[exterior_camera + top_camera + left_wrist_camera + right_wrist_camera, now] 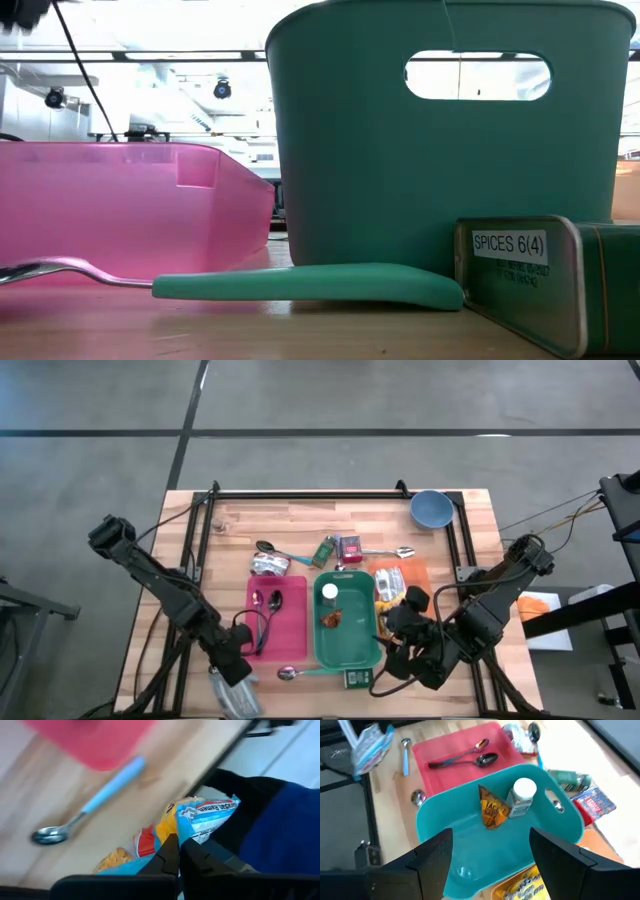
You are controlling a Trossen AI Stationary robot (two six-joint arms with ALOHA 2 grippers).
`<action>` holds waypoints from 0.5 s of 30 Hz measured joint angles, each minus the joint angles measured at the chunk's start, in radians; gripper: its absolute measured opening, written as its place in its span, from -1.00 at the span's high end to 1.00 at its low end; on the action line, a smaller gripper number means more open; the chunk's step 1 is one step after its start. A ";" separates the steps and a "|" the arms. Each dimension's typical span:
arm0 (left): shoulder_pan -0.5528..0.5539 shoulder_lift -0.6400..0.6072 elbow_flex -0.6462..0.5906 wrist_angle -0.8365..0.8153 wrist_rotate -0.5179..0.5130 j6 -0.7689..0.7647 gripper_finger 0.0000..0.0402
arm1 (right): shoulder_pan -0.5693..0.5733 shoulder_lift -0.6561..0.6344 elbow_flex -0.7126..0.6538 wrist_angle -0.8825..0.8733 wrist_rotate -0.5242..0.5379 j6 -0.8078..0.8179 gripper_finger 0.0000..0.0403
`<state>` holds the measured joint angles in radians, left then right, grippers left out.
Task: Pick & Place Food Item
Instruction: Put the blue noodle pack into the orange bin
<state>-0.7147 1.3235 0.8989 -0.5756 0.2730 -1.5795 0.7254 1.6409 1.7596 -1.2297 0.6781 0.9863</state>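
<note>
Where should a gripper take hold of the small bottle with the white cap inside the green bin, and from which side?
I would take the bottle by its white cap, from straight above. It stands upright, the green bin walls block its sides, and an orange packet lies close beside it.

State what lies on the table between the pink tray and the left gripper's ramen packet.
A blue-handled spoon lies between the pink tray and the ramen packet, seen in the left wrist view.
</note>
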 joint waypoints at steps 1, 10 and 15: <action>0.000 0.000 0.021 -0.005 -0.010 0.010 1.00 | 0.000 0.000 0.000 0.000 0.012 0.000 -0.28; 0.015 0.000 0.227 -0.142 -0.311 0.070 1.00 | -0.004 -0.004 0.000 0.012 0.144 -0.003 -0.28; 0.082 0.000 0.309 -0.172 -0.585 0.096 1.00 | -0.027 -0.018 0.000 0.045 0.183 -0.014 -0.28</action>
<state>-0.6325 1.3231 1.2081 -0.7477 -0.3117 -1.4835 0.6980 1.6230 1.7596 -1.1847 0.8613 0.9723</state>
